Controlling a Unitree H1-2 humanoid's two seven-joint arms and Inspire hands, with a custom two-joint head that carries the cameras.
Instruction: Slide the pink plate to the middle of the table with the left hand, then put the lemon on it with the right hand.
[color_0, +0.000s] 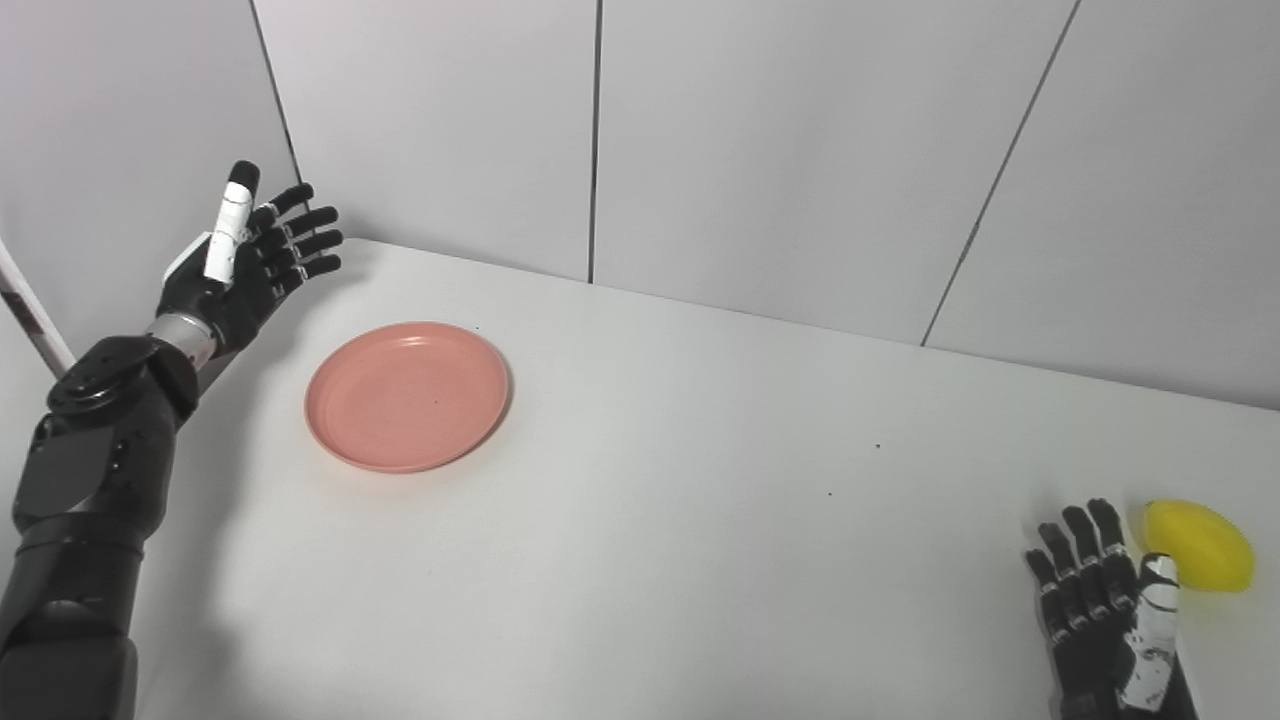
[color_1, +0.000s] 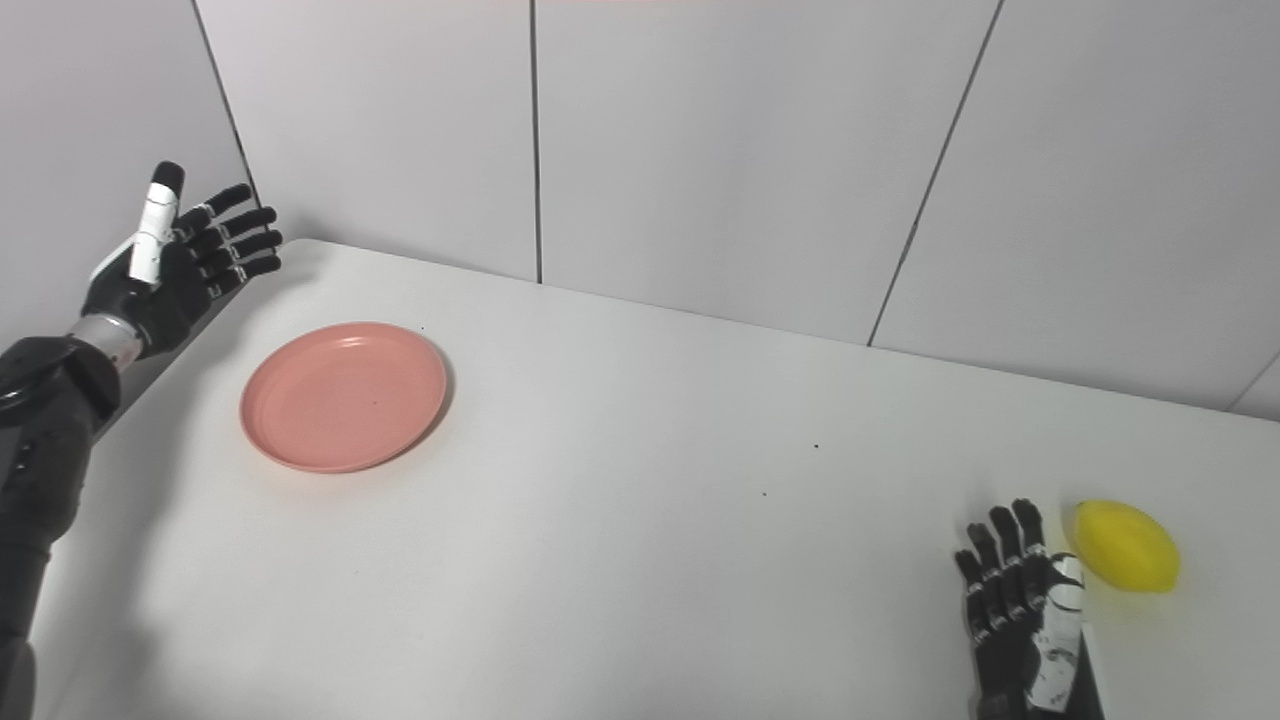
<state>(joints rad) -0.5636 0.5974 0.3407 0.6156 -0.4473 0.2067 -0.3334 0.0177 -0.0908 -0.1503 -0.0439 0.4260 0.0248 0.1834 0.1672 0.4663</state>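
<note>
The pink plate (color_0: 407, 395) lies flat on the left part of the white table (color_0: 680, 480) and holds nothing. My left hand (color_0: 250, 260) hovers raised at the table's far left corner, to the left of and beyond the plate, open with fingers spread, not touching it. The yellow lemon (color_0: 1200, 545) rests near the right front of the table. My right hand (color_0: 1105, 610) is low at the front right, open, fingers pointing away from me, just left of the lemon and close beside it.
Grey wall panels (color_0: 780, 140) stand behind the table's far edge. A pale slanted bar (color_0: 30, 320) shows at the far left edge behind the left arm. Bare table surface lies between the plate and the lemon.
</note>
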